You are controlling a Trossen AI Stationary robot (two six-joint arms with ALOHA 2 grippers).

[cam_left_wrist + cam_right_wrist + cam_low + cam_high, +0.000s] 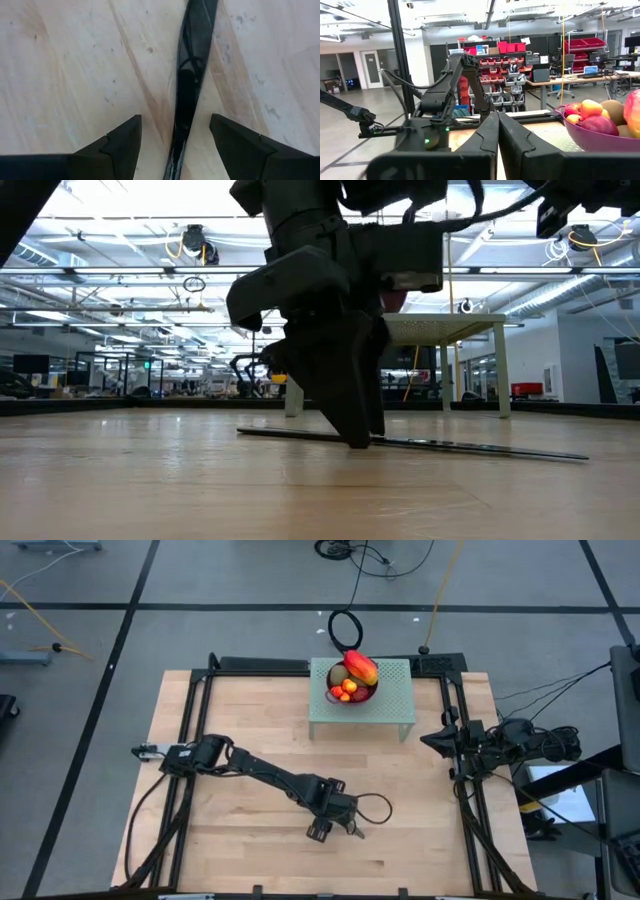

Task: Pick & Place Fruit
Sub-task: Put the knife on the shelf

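The fruit lies heaped in a purple bowl (366, 695) on a pale green perforated stand (392, 710) at the table's far middle: a red-yellow mango (361, 667), a kiwi (339, 675) and small orange-red pieces (346, 689). The right wrist view shows the bowl (600, 142) with the fruit (590, 108). My left gripper (335, 830) is open near the table's middle front, pointing down, fingertips at the tabletop (357, 438). Its fingers stand on either side of a long dark knife (187, 95) that lies flat on the wood (470, 446). My right gripper (497, 130) is shut and empty at the table's right edge (440, 738).
The stand's legs (504, 370) rest on the wooden table behind the knife. A black frame rail (195, 720) runs along the table's left and right sides. A cable loop (376, 808) hangs beside my left wrist. Bare wood (250, 840) lies left of the left gripper.
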